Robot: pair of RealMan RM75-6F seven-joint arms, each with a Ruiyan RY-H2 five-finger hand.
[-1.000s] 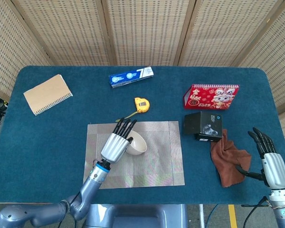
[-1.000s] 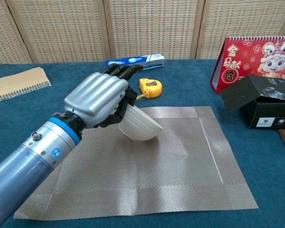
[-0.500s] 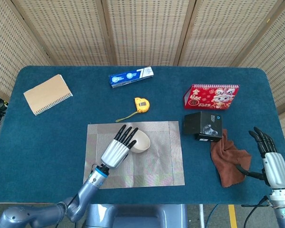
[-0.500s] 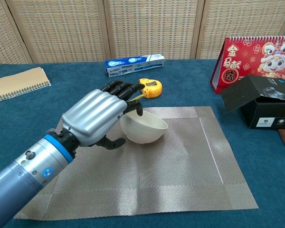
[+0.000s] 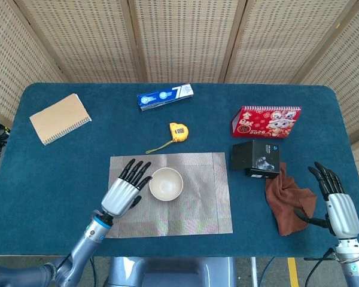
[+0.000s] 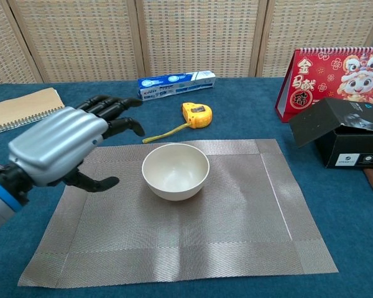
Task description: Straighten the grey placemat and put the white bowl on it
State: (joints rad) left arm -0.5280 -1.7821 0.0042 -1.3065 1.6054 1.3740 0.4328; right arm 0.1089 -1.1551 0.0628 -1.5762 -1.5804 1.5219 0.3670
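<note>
While the white bowl [image 5: 166, 183] sits upright on the grey placemat [image 5: 197, 203], the left hand [image 5: 124, 190] hovers just beside it — fingers spread, holding nothing, not touching.

The grey placemat [image 5: 191, 203] is laid flat on the blue surface [image 5: 60, 173], its edges squared to the surface's near edge. The white bowl [image 5: 166, 183] is set upright on the placemat, left of its middle and nearer its far edge, and is seen empty.

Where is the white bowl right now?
In the head view, the round white bowl sits upright on the grey woven placemat, left of centre, just right of the left hand.
</note>
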